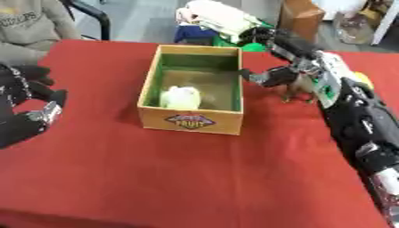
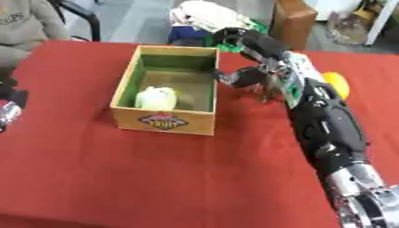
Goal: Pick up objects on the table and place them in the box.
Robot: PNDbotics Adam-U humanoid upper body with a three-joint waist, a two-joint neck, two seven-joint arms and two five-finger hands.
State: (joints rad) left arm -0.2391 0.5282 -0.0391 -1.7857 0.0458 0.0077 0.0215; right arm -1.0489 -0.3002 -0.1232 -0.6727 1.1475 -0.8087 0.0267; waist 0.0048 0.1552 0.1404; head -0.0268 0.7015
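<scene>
right hand (image 1: 269,76) perhaps open above brown toy (image 1: 298,91), beside box (image 1: 191,121)

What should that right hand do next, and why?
Probably move right, away from the box, towards the toys still on the table. The right hand seems open above the brown toy just outside the box's right wall. A pale object already lies inside. The left hand hovers open at the left edge.
</scene>
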